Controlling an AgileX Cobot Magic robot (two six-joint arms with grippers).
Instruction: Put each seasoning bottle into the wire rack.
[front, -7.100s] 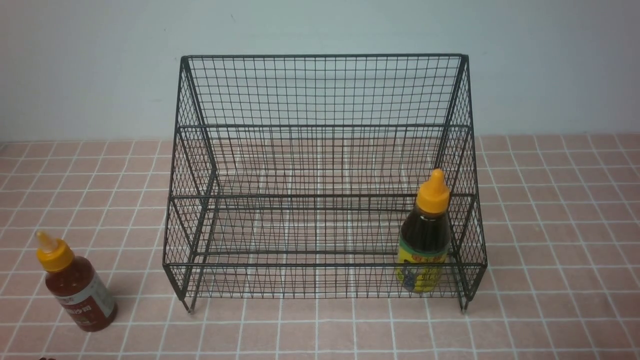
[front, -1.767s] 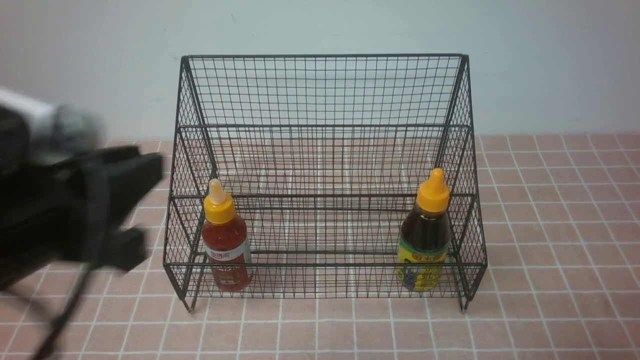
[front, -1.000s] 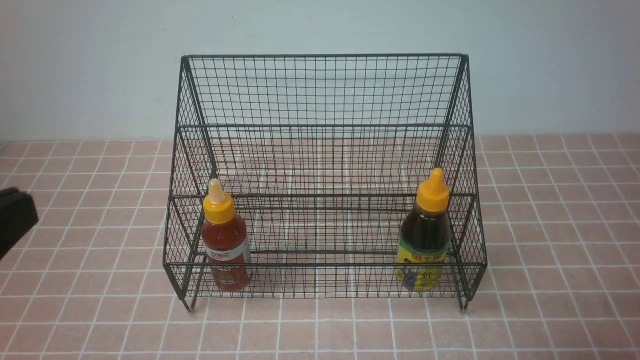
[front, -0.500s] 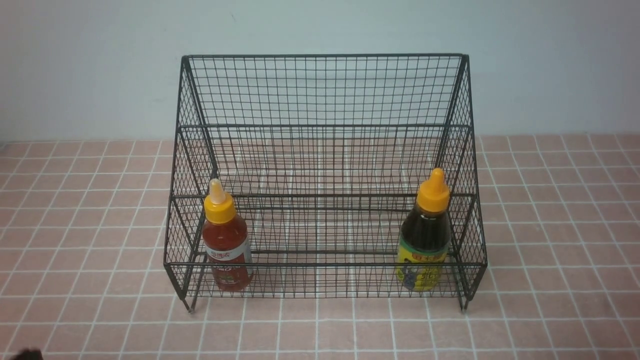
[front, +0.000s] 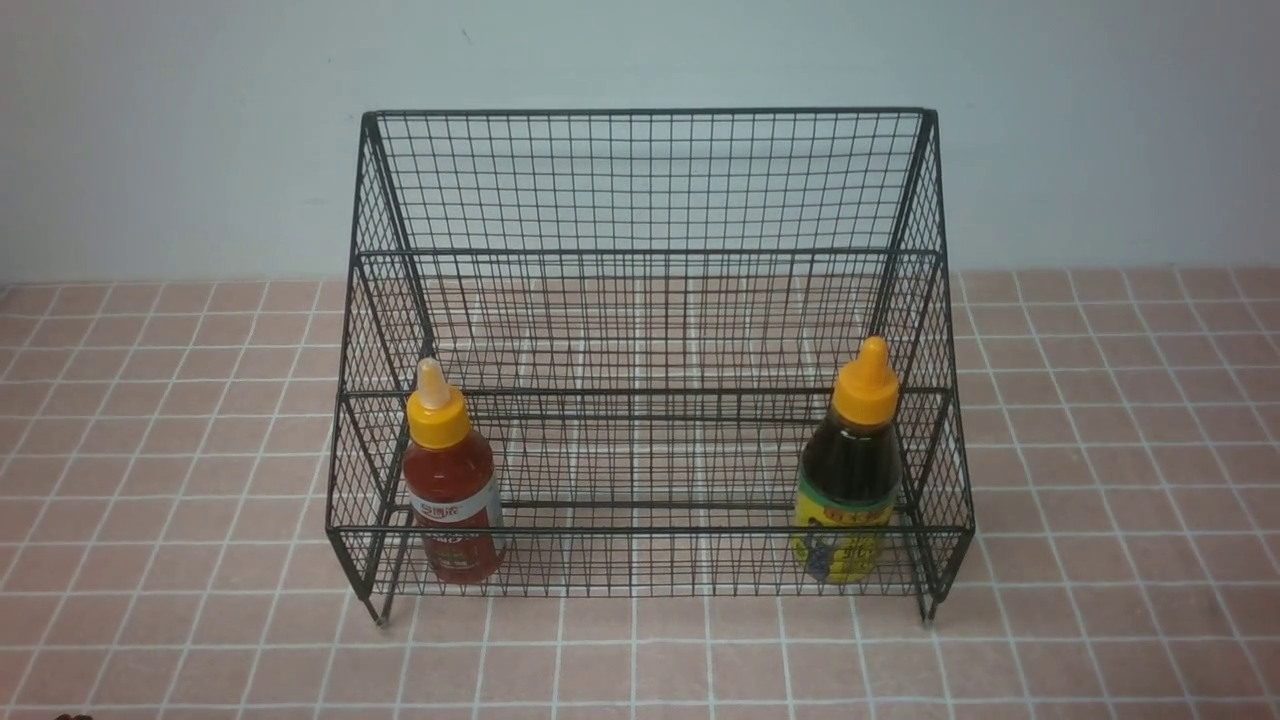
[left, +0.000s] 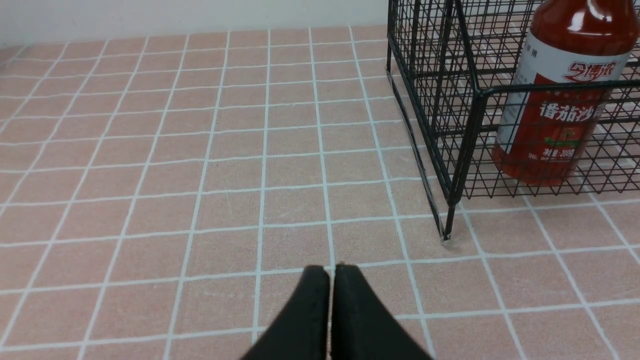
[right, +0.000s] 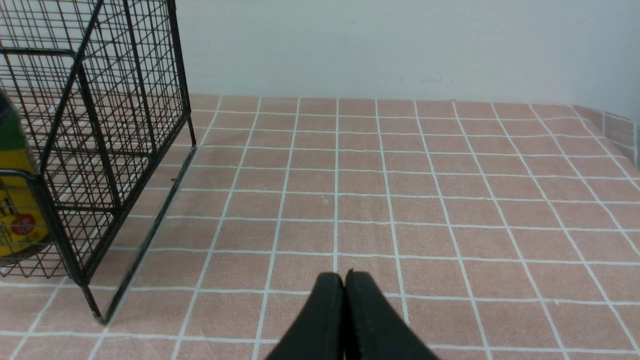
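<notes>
Over bare tablecloth left of the rack (front: 650, 350), left gripper (left: 332, 272) pressed together, empty. Right gripper (right: 345, 280) likewise, over cloth right of rack. Red bottle (front: 450, 490) upright in rack's front-left corner, brown bottle (front: 850, 480) upright in front-right corner, well apart.

Both arms out of the front view; bottles partly cut off in the wrist views.

The left wrist view cuts off the red sauce bottle (left: 555, 100) above its shoulder, hiding the cap. The right wrist view shows only a yellow-labelled sliver of the dark brown sauce bottle (right: 12, 200) at the edge, behind the wire rack (right: 125, 100).
</notes>
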